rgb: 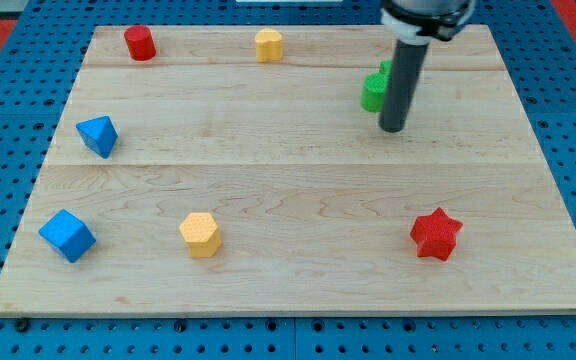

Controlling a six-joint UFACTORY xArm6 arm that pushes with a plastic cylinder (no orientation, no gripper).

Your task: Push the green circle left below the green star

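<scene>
My tip (392, 129) rests on the board at the upper right, at the lower end of the dark rod (403, 80). A green block (372, 92) sits just left of the rod and touches or nearly touches it. Its right side is hidden, so I cannot make out its shape. A second bit of green (385, 68) peeks out just above it, against the rod's left edge. It is mostly hidden and I cannot tell whether it is a separate block. I cannot tell which green piece is the circle and which the star.
A red cylinder (140, 43) and a yellow block (268, 45) sit near the board's top edge. A blue triangle-like block (97, 135) is at the left. A blue cube (67, 235), a yellow hexagon (200, 234) and a red star (436, 234) lie along the bottom.
</scene>
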